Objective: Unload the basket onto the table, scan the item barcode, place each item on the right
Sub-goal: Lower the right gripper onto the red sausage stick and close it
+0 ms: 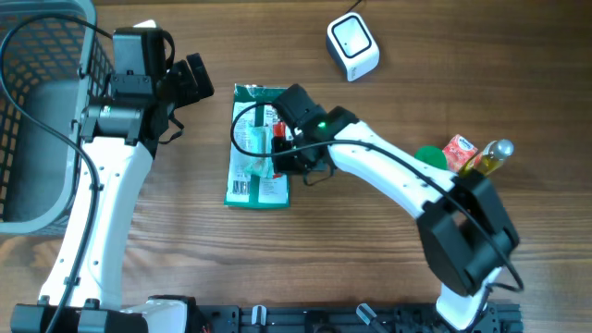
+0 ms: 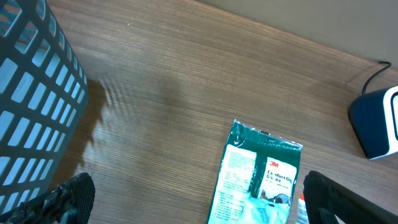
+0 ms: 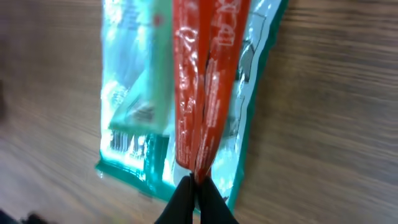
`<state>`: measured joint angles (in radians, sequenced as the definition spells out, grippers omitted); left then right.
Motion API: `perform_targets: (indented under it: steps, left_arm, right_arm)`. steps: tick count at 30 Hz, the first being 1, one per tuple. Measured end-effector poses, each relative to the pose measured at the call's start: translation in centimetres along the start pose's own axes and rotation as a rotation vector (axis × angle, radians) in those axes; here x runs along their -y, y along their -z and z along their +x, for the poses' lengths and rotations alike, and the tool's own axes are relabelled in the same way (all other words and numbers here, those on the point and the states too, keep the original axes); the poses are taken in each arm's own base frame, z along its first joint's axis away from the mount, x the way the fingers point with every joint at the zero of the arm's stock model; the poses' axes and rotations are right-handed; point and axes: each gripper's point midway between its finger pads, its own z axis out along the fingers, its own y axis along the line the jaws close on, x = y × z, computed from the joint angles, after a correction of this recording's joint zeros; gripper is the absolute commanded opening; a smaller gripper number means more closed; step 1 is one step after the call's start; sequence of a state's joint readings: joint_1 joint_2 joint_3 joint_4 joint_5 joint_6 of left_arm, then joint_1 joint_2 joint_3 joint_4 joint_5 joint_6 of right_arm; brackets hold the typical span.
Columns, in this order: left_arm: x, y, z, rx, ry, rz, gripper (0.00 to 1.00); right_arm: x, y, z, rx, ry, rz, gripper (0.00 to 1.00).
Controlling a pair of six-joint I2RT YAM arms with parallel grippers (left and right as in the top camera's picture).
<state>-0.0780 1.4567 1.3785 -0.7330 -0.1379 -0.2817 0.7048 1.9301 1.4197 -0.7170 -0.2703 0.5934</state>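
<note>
My right gripper [image 3: 198,186] is shut on the lower end of a thin red packet [image 3: 205,81], which is lifted over a green 3M glove pack [image 3: 134,93] lying flat on the table. In the overhead view this gripper [image 1: 277,145] sits over the green pack [image 1: 254,176], with a bit of the red packet [image 1: 277,129] showing. The white barcode scanner [image 1: 352,46] stands at the back, right of centre, and its dark side shows at the left wrist view's right edge [image 2: 376,124]. My left gripper [image 1: 190,79] [image 2: 202,205] is open and empty, left of the green pack [image 2: 261,174].
A grey mesh basket [image 1: 37,111] [image 2: 31,93] fills the far left. On the right, behind the right arm's elbow, lie a green item [image 1: 430,157], an orange-red packet [image 1: 460,151] and a small bottle [image 1: 492,157]. A black cable runs from the scanner.
</note>
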Motion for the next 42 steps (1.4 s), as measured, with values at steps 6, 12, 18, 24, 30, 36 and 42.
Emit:
perform_targets:
  steps: [6, 12, 18, 24, 30, 36, 42]
  left_arm:
    - [0.0, 0.0, 0.0, 0.000, 0.000, 0.000, 1.00]
    - [0.0, 0.0, 0.0, 0.000, 0.000, 0.000, 1.00]
    - [0.0, 0.0, 0.0, 0.000, 0.000, 0.000, 1.00]
    - [0.0, 0.0, 0.0, 0.000, 0.000, 0.000, 1.00]
    - [0.0, 0.0, 0.0, 0.000, 0.000, 0.000, 1.00]
    - [0.0, 0.0, 0.0, 0.000, 0.000, 0.000, 1.00]
    - [0.0, 0.0, 0.0, 0.000, 0.000, 0.000, 1.00]
  right_arm:
    - [-0.1, 1.2, 1.0, -0.029, 0.093, -0.004, 0.04]
    - [0.4, 1.3, 2.0, -0.072, 0.150, 0.011, 0.05]
    - [0.5, 1.3, 2.3, -0.084, 0.187, 0.012, 0.04]
    - [0.7, 1.3, 2.7, -0.099, 0.222, 0.018, 0.04]
    - [0.7, 1.3, 2.7, -0.099, 0.231, 0.017, 0.04]
    - [0.7, 1.3, 2.7, -0.100, 0.231, 0.017, 0.04]
    - [0.7, 1.3, 2.7, -0.099, 0.231, 0.017, 0.04]
